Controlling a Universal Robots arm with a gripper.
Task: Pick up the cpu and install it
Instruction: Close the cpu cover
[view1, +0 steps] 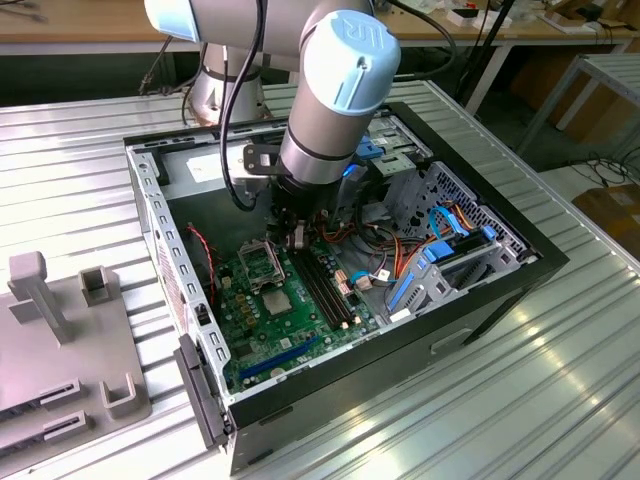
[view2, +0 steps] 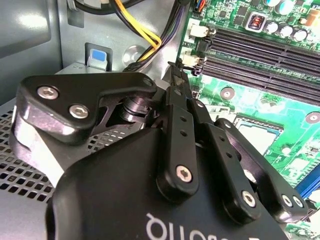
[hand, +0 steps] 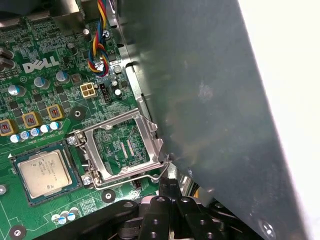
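A silvery table (view1: 560, 390) of ribbed metal slats carries everything. A black desktop computer case (view1: 400, 355) lies on it on its side, open face up, set at an angle to the slats. To the exterior view's left of the case, just beside its near corner, a flat grey fixture plate (view1: 45, 385) with upright posts and slotted blocks rests on the slats. Beyond the case's far side stands the robot arm's base (view1: 213, 95).

White lettering stands on the motherboard (hand: 42, 66) in the first wrist view; cut-off white letters on the black housing (view2: 165, 227) in the second wrist view; the cpu (hand: 45, 172) bears illegible print.
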